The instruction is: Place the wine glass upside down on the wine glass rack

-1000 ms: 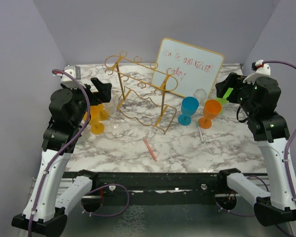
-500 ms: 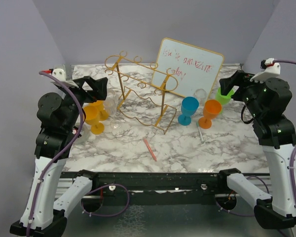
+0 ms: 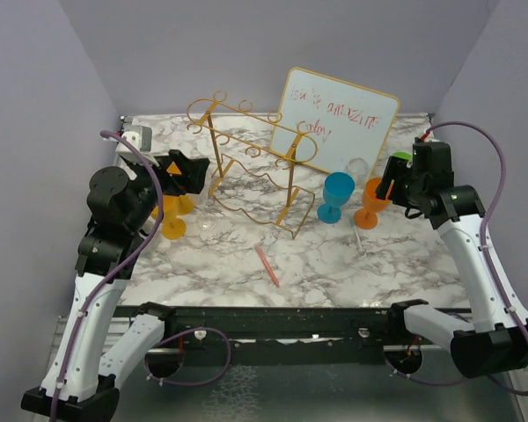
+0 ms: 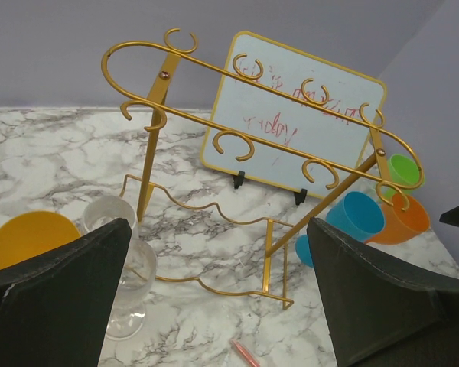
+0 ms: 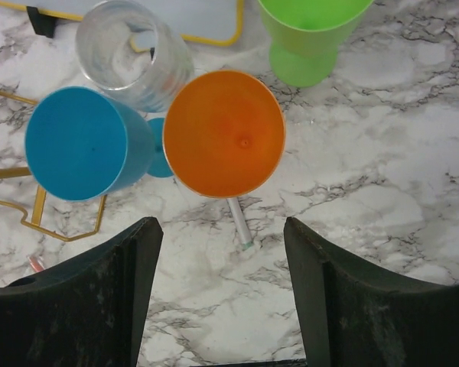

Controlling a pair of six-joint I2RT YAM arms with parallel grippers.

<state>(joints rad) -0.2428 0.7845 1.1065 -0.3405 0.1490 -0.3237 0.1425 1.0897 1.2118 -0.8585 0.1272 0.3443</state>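
Right wrist: your right gripper (image 5: 220, 252) has dropped over the upright orange wine glass (image 5: 223, 134), jaws apart, nothing gripped; pickup looks next. Left gripper (image 4: 220, 229) gapes empty, facing the bare wine glass rack (image 4: 154, 145).

glossy gold wire rack (image 4: 154, 138), marble-look table (image 3: 334, 255)

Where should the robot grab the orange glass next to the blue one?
Probably the stem under the bowl, coming from the near right, where the open right claw hovers. The orange wine glass stands upright, with the blue glass close on its left and the clear glass behind, so the bowl has little room.
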